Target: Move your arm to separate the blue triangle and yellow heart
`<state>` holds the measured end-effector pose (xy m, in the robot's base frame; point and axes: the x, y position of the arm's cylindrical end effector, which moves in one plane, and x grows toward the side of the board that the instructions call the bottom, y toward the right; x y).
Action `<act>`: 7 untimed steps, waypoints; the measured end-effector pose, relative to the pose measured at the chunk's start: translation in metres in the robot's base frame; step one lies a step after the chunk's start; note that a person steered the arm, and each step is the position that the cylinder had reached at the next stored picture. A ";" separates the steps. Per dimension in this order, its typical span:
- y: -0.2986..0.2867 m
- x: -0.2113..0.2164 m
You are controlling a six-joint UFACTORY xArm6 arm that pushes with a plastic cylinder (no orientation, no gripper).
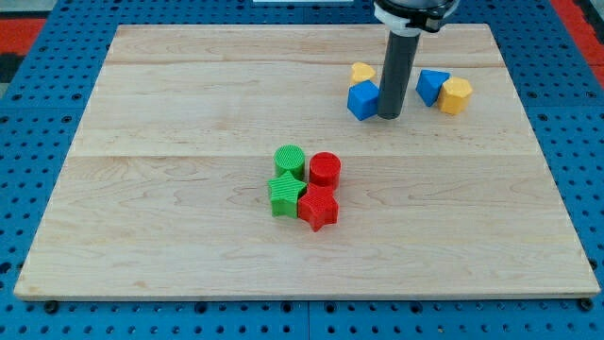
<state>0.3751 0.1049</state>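
My tip (389, 114) carries nothing and rests against the blue cube (362, 100), the smooth yellow heart (362, 72) just behind it. The blue triangle (431, 86) sits at the view's right, touching a yellow hexagon (456, 95), all on pale wooden board (189, 208).

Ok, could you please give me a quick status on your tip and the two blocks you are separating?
My tip down beside blue cube. Blue triangle touching yellow hexagon at view's right, yellow heart behind blue cube. Nothing between tip and pair.
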 end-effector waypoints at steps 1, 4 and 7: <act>0.024 -0.005; -0.080 -0.040; -0.147 -0.027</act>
<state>0.3486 -0.0424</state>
